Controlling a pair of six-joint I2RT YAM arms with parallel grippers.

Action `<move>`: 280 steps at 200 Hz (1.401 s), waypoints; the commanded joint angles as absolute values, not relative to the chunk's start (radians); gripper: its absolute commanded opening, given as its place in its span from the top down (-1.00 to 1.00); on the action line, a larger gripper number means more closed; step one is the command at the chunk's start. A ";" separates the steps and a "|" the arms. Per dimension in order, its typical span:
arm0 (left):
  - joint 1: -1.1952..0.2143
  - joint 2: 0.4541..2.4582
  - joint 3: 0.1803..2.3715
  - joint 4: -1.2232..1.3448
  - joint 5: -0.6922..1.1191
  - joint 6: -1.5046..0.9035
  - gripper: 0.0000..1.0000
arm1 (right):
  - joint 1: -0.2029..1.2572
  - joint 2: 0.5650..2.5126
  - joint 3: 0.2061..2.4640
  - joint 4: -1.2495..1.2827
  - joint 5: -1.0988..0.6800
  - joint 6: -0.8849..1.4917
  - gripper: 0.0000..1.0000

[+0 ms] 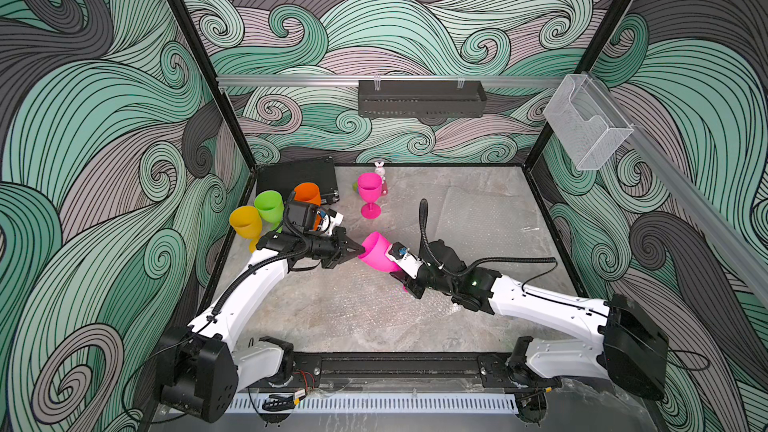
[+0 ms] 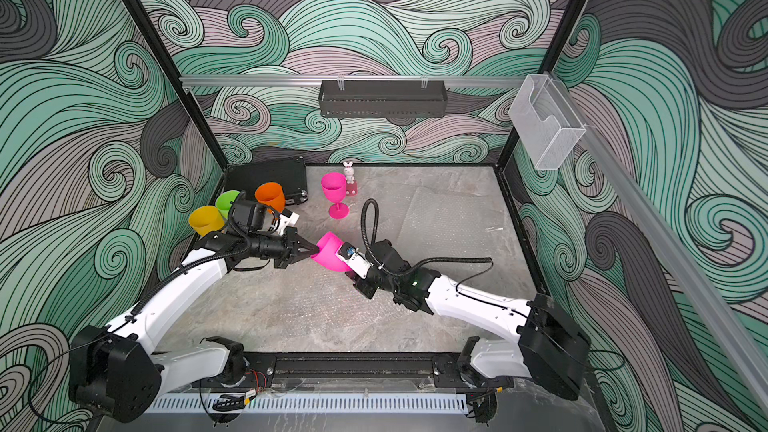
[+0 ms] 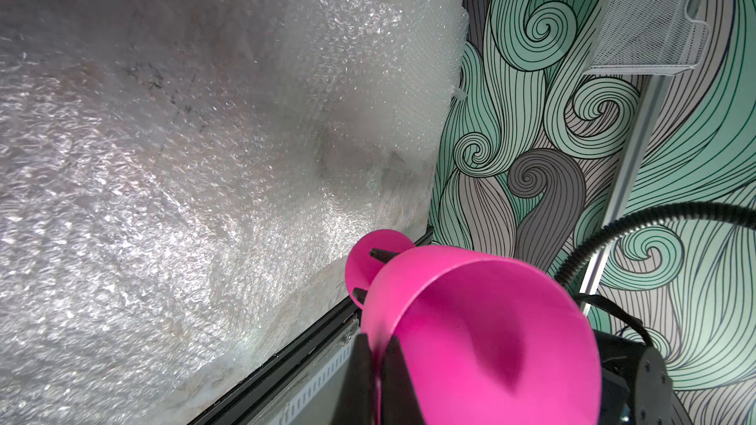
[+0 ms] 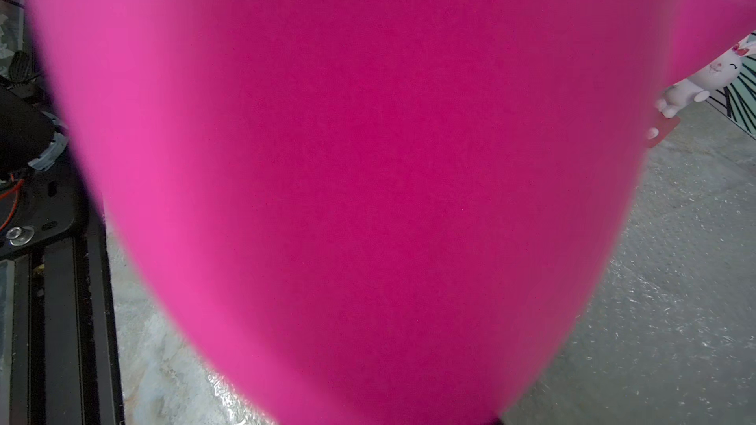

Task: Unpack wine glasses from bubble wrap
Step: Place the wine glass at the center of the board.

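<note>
By the tabletop's [image 1: 519,251] left edge, toward the far-left corner, three goblets stand close together: the yellow goblet [image 1: 246,222] nearest the edge, then the lime green goblet [image 1: 269,206], then the orange goblet [image 1: 307,194]. A black case [image 1: 299,176] lies flat in that corner behind them.

The left claw [image 1: 360,252] reaches in over the tabletop's middle and is clamped on the rim of the held pink goblet [image 1: 376,257]. In the left wrist view its two fingers [image 3: 362,378] pinch the bowl wall between them. This goblet hangs tilted above the tabletop, with its mouth toward the left arm and its foot toward the right arm.

Near the far edge, a little left of centre, the standing pink goblet [image 1: 369,189] is upright. A white rabbit figurine [image 1: 379,170] stands just behind it.

The right claw [image 1: 405,282] sits at the stem end of the held pink goblet. The left wrist view shows two of its black fingertips [image 3: 378,254] set apart against the round foot. The bowl hides the stem, so I cannot tell whether this claw grips it. The bowl also fills the right wrist view.

Flattened bubble wrap lies on the tabletop as a near sheet [image 1: 353,305] under the arms and a far sheet [image 1: 469,214] toward the right edge.
</note>
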State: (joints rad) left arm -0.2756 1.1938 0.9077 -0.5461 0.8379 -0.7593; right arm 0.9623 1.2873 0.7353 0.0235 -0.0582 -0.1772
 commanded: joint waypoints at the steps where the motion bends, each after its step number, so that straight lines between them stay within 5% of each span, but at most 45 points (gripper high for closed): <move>1: -0.298 1.205 0.979 -0.657 0.850 -0.663 1.00 | 0.975 1.292 0.782 0.043 -0.055 -0.226 0.19; 82: -0.293 1.290 1.152 -0.932 0.571 -0.464 1.00 | 0.970 1.182 0.788 -0.048 -0.089 -0.199 -0.58; 185: -0.290 1.467 1.409 -0.924 0.012 -0.376 1.00 | 0.851 1.032 0.745 -0.103 -0.098 -0.049 -0.63; 280: -0.289 1.830 1.784 -1.015 -0.189 -0.320 1.00 | 0.802 0.962 0.703 -0.101 -0.077 -0.032 -0.64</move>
